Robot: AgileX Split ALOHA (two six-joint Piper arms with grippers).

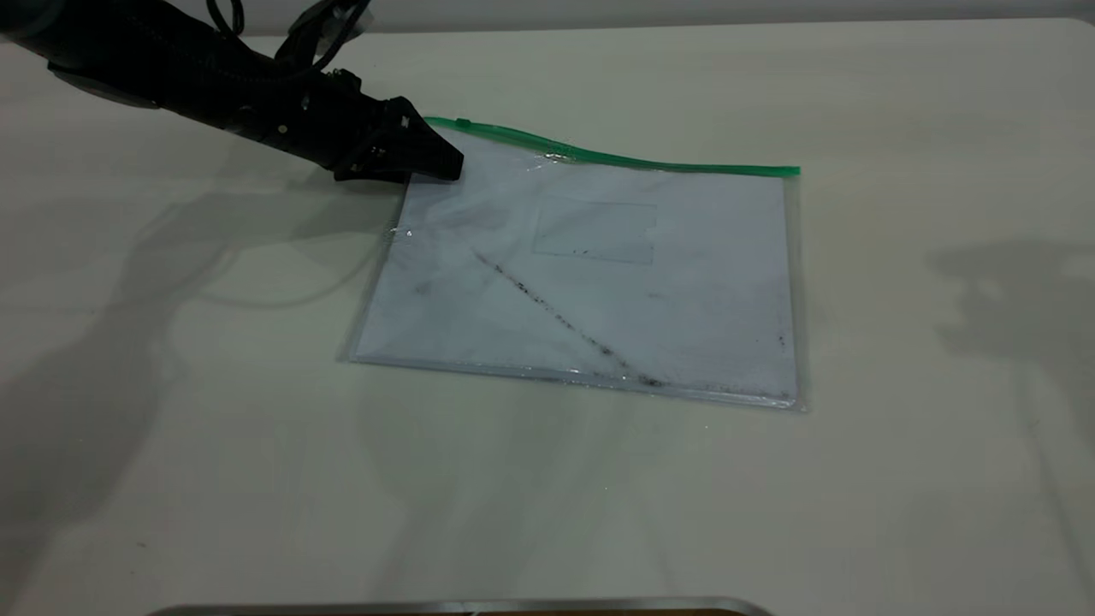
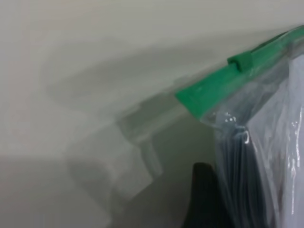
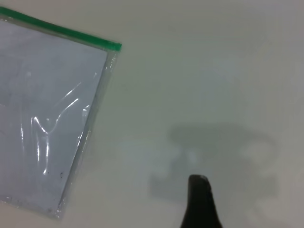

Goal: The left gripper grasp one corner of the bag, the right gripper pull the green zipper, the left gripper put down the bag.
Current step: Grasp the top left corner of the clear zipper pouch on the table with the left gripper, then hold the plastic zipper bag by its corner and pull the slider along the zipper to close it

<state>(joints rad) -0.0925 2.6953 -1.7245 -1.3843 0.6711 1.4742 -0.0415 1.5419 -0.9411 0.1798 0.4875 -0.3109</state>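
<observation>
Soft, even overhead light; table (image 1: 855, 479) pale, faintly green-tinted. Broad diffuse arm shadows at left and right. Small glare streaks on bag (image 3: 47, 128) plastic. Left wrist view blurred, out of focus.

A plain off-white table (image 1: 898, 479) carries soft shadows, with a metallic rim (image 1: 462, 606) at its near edge.
</observation>
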